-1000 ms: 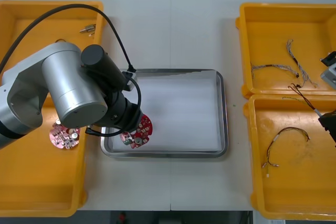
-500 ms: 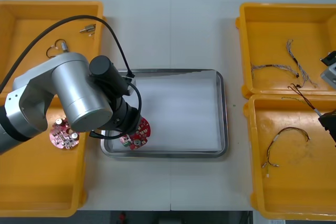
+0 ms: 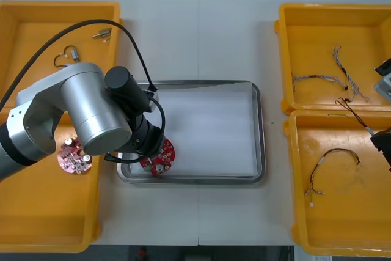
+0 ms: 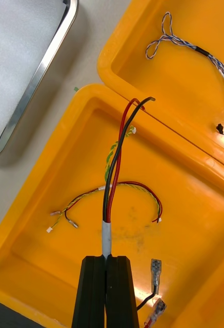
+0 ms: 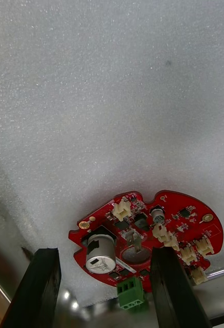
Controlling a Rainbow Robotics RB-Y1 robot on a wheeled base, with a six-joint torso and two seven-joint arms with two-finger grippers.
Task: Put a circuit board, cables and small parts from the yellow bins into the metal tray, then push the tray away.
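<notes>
A round red circuit board (image 5: 142, 241) lies flat on the white inside of the metal tray (image 3: 259, 132), at its near left corner (image 3: 160, 156). My left gripper (image 5: 104, 252) hangs over it, open, one finger over the board, the other beside it, and neither pressing it. From above, the left arm (image 3: 91, 114) covers the gripper. My right gripper (image 4: 107, 259) is over the near right yellow bin (image 3: 342, 224), shut on a black and red cable (image 4: 114, 169) that runs from its fingertips over the bin's rim. From above, the right gripper (image 3: 380, 142) sits at the table's right edge.
A second circuit board (image 3: 74, 156) lies in the near left bin. Small metal parts (image 3: 102, 33) sit in the far left bin. A blue and white cable (image 3: 317, 79) is in the far right bin, a red and yellow cable (image 3: 333, 163) in the near right one.
The left arm sank toward the tray's near left corner and its gripper opened, leaving the board on the tray. The right arm has stayed still.
</notes>
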